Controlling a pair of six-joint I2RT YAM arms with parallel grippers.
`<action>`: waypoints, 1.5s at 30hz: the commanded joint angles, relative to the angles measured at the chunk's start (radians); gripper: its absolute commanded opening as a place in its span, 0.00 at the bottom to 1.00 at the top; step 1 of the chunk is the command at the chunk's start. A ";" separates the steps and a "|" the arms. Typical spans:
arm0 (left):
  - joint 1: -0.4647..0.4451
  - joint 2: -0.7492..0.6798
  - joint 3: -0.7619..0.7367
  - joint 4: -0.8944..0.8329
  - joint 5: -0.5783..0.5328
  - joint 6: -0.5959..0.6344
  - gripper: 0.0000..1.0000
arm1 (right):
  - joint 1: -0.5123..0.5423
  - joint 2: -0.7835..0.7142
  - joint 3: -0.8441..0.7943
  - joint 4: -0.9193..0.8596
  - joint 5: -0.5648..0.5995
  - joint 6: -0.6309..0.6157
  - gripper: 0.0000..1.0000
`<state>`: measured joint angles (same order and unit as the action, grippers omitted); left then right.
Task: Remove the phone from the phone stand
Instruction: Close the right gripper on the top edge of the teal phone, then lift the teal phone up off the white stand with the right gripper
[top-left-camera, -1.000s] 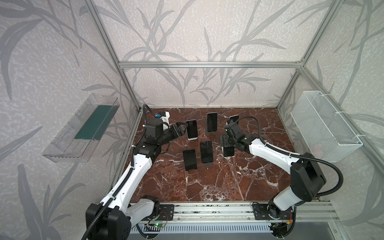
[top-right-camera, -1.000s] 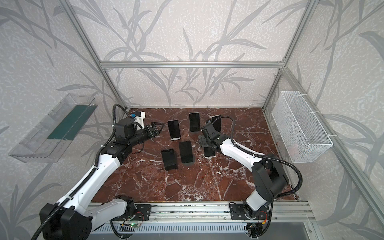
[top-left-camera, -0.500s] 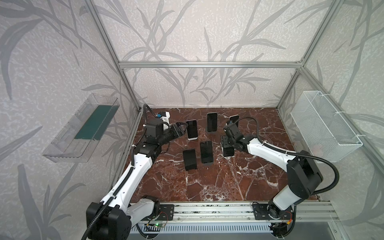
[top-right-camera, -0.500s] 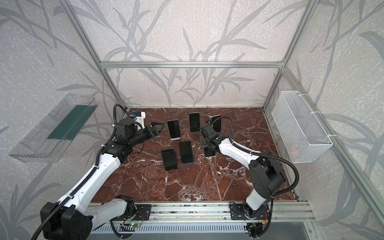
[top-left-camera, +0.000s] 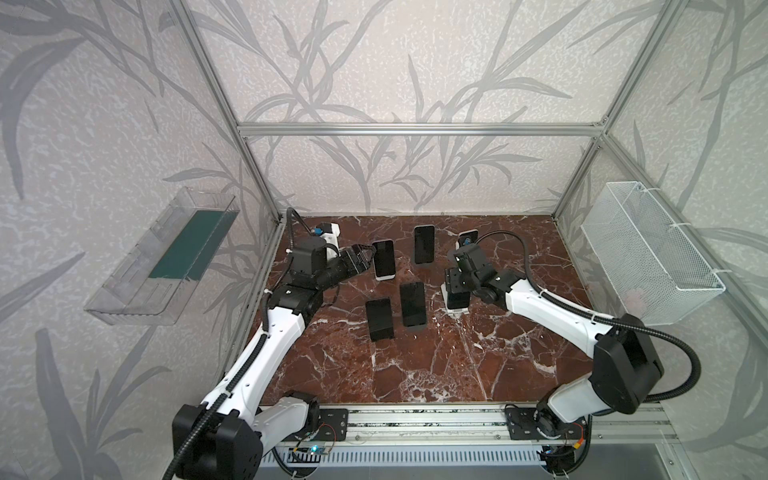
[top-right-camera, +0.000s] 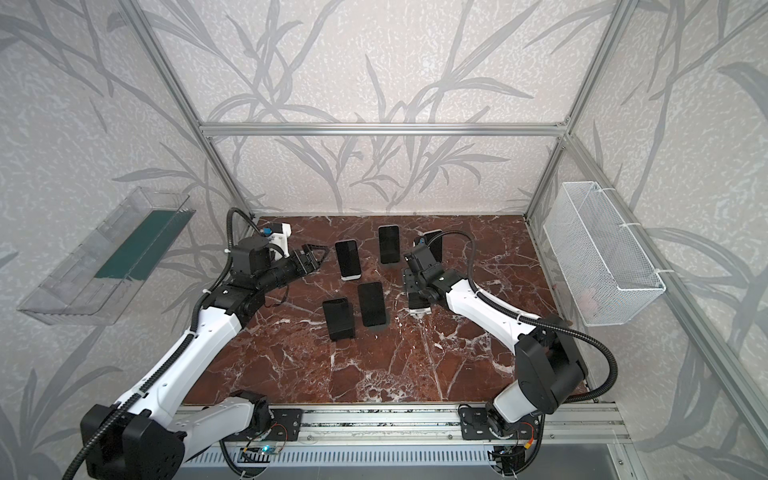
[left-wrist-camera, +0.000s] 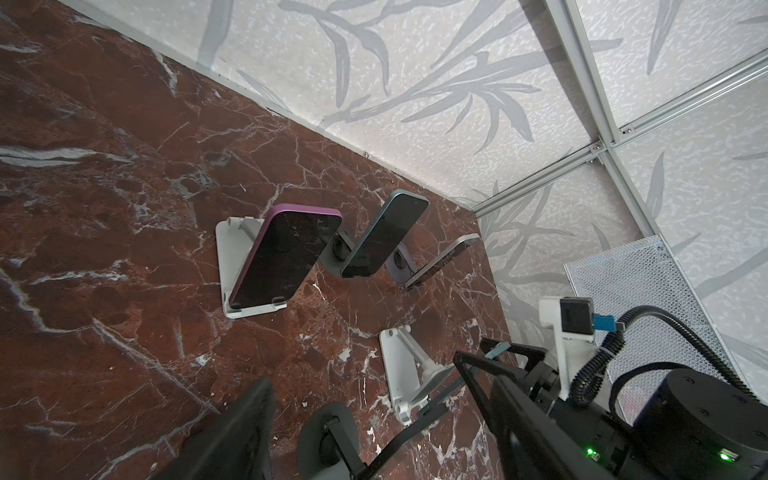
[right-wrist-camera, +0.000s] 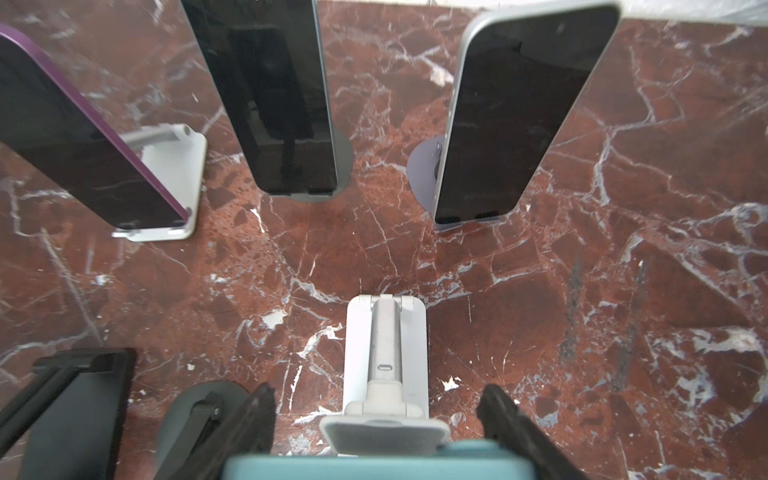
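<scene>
Tightened since a second ago, the right gripper (right-wrist-camera: 376, 392) now clamps the teal phone (right-wrist-camera: 374, 465). At left, the left gripper (top-right-camera: 316, 255) hovers empty, jaws apart, near the purple phone (left-wrist-camera: 286, 257); rightward, the teal phone is held off its white stand (right-wrist-camera: 386, 332).

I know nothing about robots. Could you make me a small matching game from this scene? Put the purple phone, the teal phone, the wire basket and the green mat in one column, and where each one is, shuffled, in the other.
Things
1. purple phone
2. teal phone
3. wire basket
4. green mat

Places
A. inside the clear tray on the left wall
B. between the fingers of the right gripper
C. leaning on a white stand, no fingers around it
D. hanging on the right wall

Pairs: 1-C, 2-B, 3-D, 4-A
</scene>
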<state>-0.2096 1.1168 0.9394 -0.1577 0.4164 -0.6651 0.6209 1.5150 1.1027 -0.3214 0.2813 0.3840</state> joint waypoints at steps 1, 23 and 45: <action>-0.006 -0.020 -0.004 0.006 0.001 0.006 0.82 | -0.001 -0.054 0.043 -0.019 -0.004 -0.025 0.66; -0.005 -0.055 -0.007 0.010 -0.007 0.012 0.82 | -0.278 -0.446 -0.106 -0.234 -0.073 -0.152 0.63; -0.005 -0.051 -0.008 0.009 -0.012 0.013 0.82 | -0.479 -0.430 -0.262 -0.116 0.025 -0.162 0.60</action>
<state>-0.2096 1.0836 0.9394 -0.1570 0.4099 -0.6640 0.1562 1.0512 0.8021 -0.4927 0.3164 0.2409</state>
